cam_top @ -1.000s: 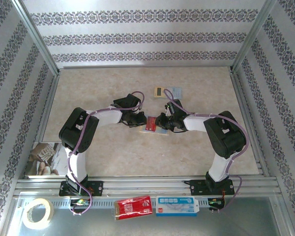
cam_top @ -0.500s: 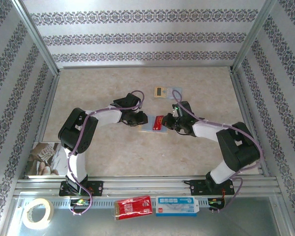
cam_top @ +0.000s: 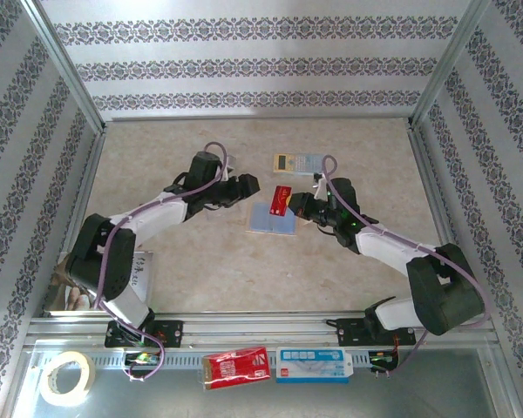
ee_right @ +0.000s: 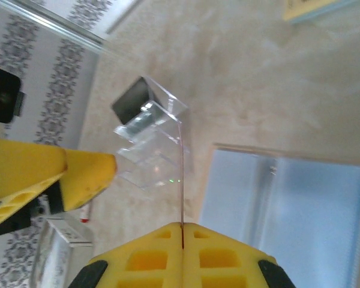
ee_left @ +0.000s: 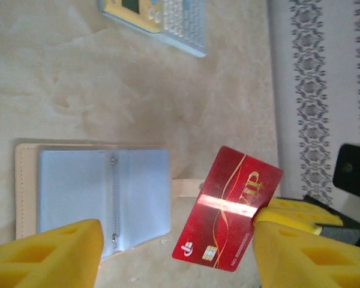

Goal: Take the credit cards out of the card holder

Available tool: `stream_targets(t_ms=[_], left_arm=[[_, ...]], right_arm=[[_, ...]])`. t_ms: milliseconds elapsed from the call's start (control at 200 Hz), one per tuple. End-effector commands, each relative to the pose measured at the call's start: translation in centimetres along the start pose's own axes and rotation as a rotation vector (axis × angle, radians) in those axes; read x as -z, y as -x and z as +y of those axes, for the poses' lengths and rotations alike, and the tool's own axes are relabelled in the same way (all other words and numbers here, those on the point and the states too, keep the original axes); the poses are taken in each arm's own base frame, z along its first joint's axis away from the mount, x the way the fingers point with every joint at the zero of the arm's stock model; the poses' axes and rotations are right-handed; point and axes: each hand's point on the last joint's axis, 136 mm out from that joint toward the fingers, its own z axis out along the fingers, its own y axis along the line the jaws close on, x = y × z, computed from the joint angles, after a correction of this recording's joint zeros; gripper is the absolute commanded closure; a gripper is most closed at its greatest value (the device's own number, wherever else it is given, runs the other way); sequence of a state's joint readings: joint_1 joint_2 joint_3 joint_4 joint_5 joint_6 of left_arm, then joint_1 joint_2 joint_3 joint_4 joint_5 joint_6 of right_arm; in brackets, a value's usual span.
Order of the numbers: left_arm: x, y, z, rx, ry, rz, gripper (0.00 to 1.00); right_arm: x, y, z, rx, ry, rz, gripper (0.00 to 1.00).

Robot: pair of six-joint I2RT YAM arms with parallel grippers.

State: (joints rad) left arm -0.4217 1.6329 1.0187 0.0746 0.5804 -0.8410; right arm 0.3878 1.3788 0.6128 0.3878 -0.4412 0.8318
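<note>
Right gripper (cam_top: 295, 203) jaws pinch the dark red card (cam_top: 281, 199), held over the far corner of the open card holder (cam_top: 270, 222) on the table (cam_top: 200, 261). Left gripper (cam_top: 247, 185) jaws spread, just left of the holder. Yellow-blue calculator (cam_top: 296, 162) lies just beyond.

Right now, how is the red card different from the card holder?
The red card is red with gold marks; the card holder is pale blue inside with a tan edge. The red card is pinched in the right end effector; the card holder lies open and flat on the table. The open card holder is bigger than the red card. Both are flat rectangles.
</note>
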Motion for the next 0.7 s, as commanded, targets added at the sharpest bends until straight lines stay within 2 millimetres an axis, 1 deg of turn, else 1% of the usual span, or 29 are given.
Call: stream_targets(t_ms=[0,140,245,265,350,430,495,595,694], left_arm=[[1.0,0.1,-3.0,0.014,-0.151,-0.010,0.27],[1.9,-0.1,-5.0,0.014,-0.260,-0.014,0.21],[2.2,-0.1,-6.5,-0.004,-0.329,0.009,0.20],[2.2,-0.1,-6.6,-0.003,-0.337,0.014,0.20],[2.2,0.1,-7.6,-0.007,-0.390,0.020,0.22],[2.4,0.3,-8.8,-0.011,-0.452,0.025,0.27],[2.7,0.6,-9.8,-0.014,-0.505,0.026,0.34],[2.9,1.1,-10.9,-0.012,-0.564,0.018,0.45],[2.5,1.5,-10.4,0.007,-0.547,0.013,0.56]], right_arm=[[0.8,1.5,3.4,-0.010,0.156,-0.034,1.00],[1.4,2.8,5.6,-0.045,0.263,-0.052,1.00],[1.7,3.5,6.9,-0.075,0.335,-0.056,1.00],[1.8,3.8,7.5,-0.071,0.359,-0.063,1.00],[2.0,4.4,8.4,-0.089,0.405,-0.066,1.00],[1.9,4.7,9.1,-0.097,0.436,-0.057,1.00],[1.9,4.8,9.3,-0.107,0.450,-0.058,1.00],[1.9,5.1,9.3,-0.120,0.461,-0.061,1.00],[1.9,5.2,9.2,-0.128,0.464,-0.063,1.00]])
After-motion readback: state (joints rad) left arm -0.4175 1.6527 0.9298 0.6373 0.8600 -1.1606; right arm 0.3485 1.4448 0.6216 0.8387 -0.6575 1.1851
